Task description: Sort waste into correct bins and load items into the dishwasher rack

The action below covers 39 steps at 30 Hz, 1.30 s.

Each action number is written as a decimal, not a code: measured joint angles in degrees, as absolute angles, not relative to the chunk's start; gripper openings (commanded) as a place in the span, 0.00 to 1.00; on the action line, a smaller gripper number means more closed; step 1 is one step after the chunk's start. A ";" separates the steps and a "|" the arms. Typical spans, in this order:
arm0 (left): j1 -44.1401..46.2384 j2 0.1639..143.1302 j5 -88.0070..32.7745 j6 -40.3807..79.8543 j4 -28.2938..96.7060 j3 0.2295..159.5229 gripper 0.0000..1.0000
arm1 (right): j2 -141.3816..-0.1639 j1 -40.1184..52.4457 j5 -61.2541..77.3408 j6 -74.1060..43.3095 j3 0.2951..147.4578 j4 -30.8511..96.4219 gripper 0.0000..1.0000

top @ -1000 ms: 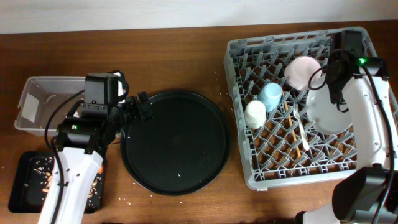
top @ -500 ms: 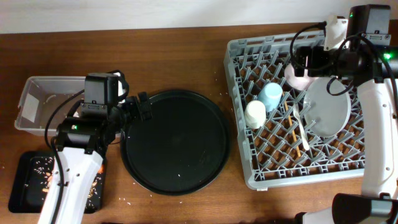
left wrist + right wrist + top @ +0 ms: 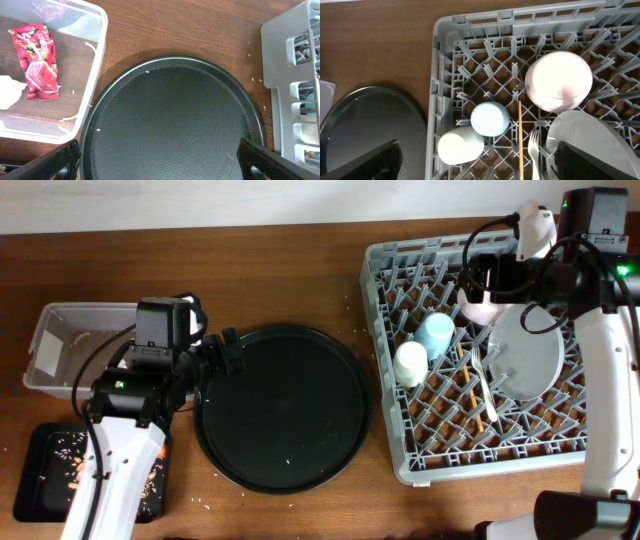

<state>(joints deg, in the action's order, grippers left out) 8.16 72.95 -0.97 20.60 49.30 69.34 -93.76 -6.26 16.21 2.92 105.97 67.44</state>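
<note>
Risen off the grey-green plate [image 3: 585, 142] since a second ago, the right pincer [image 3: 477, 160] hangs wide open above the dishwasher rack [image 3: 470, 22]. Below it lie the chopstick [image 3: 520, 132], fork [image 3: 535, 150], light blue cup [image 3: 490, 119] and cream cup [image 3: 459, 145], with the bowl [image 3: 559, 81] beside them. The left pincer [image 3: 159, 150] gapes over the round black tray [image 3: 170, 100].

Even, bright light; sharp frames, soft shadows.

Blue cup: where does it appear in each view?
Overhead: blue cup in the rack, left part, above the cream cup.
Left wrist: partly seen through the rack's side, at the right edge.
Right wrist: low centre, beside the cream cup.
Shared landmark: the round black tray, left of the rack.
</note>
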 measured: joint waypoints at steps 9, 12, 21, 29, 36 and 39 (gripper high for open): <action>8.16 72.95 -0.97 20.60 49.30 69.34 0.99 | -69.45 -6.07 16.14 2.90 106.45 67.42 0.99; 8.16 72.95 -0.97 20.58 49.28 69.34 0.99 | -56.40 -1.10 16.16 2.98 106.04 67.33 0.99; 8.16 72.84 -0.97 20.60 49.30 69.67 0.99 | -4.08 2.31 16.01 2.92 47.64 45.32 0.99; 8.16 72.86 -0.97 20.60 49.30 69.65 0.99 | -0.73 2.31 11.07 0.36 4.95 -9.17 0.99; 8.16 72.86 -0.97 20.60 49.25 69.65 0.99 | -0.78 2.31 4.12 -0.21 0.58 3.88 0.99; 8.16 72.86 -0.97 20.60 49.30 69.65 0.99 | -0.78 2.31 2.07 -0.19 0.58 4.10 0.99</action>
<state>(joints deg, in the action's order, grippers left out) 8.16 72.86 -0.97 20.60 49.30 69.65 -0.78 2.31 2.07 -0.19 0.58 4.10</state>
